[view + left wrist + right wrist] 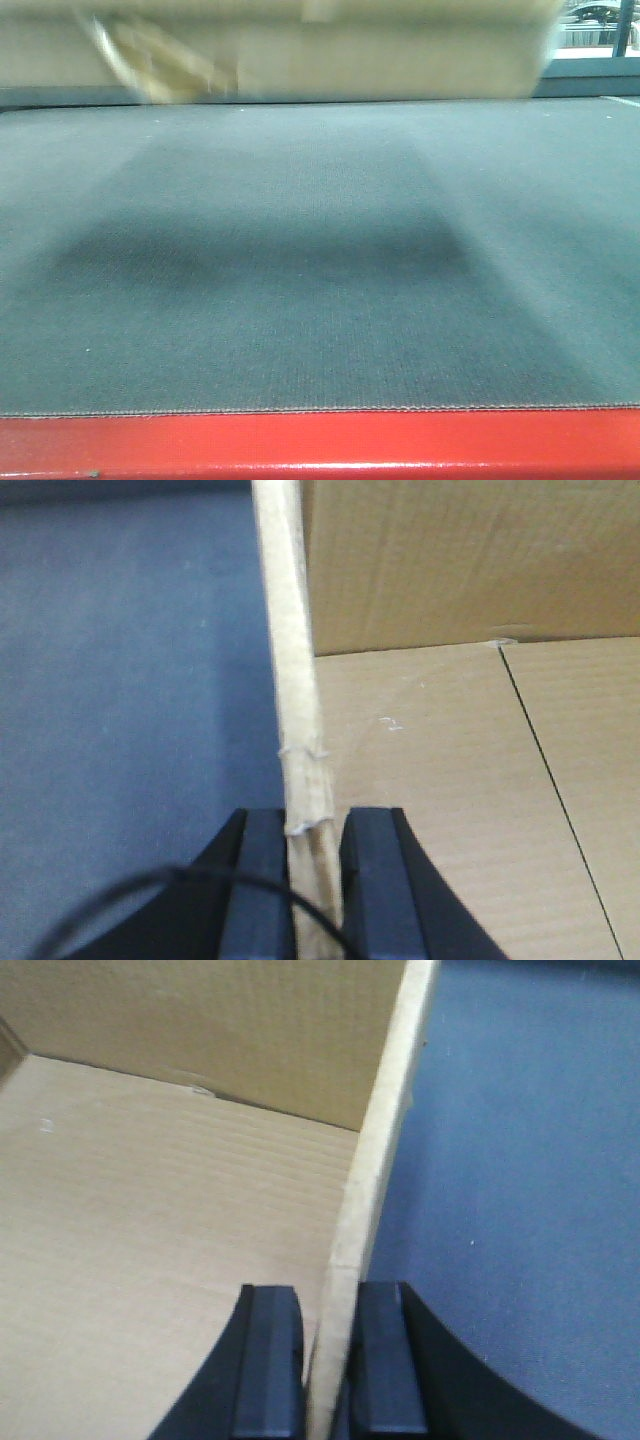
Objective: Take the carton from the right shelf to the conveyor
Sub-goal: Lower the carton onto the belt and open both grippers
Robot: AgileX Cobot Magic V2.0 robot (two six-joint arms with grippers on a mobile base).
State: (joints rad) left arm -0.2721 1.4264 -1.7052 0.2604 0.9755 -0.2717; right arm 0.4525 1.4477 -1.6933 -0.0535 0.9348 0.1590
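Holding: left hand (316, 830) and right hand (327, 1300) each pinch a box (300, 55) wall.
Box: apparently hanging over the belt surface (320, 300).
Risk: thin walls could buckle or slip free, dropping it.

Carton (400, 60) held open-topped over the middle of the conveyor (300, 300)

Plain brown corrugated cardboard is seen, blurred, with yellowish tape (140, 60) hung from the lower seam. The left wall is pinched by the left gripper (318, 880) and the right wall by the right gripper (328, 1360). The belt is dark grey, textured, and edged in glossy red at the front.
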